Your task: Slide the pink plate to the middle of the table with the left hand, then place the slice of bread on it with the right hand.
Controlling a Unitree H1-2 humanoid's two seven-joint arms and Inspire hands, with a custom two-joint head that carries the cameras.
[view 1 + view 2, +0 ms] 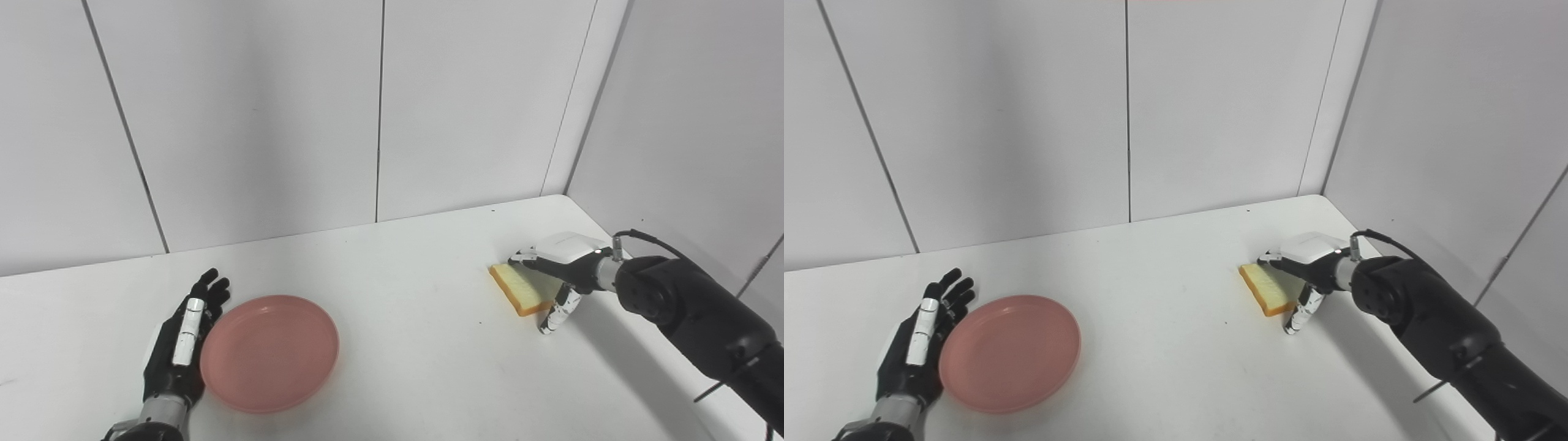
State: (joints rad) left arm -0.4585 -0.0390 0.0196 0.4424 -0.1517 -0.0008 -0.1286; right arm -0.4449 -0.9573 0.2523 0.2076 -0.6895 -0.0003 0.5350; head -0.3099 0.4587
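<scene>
Bread [523,288] sits half hidden under the right hand [560,266], grip unclear; left hand [184,334] spread beside pink plate [269,352].

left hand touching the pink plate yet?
Touching, as far as both views show. In the left eye view the left hand lies flat with its inner edge against the pink plate rim, no table visible between; the right eye view agrees.

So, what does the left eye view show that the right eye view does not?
Only the left eye view: more bare table to the left of the left hand. Only the right eye view: more of the right wall. Both: the left hand open beside the pink plate, and the right hand on the slice of bread.
</scene>
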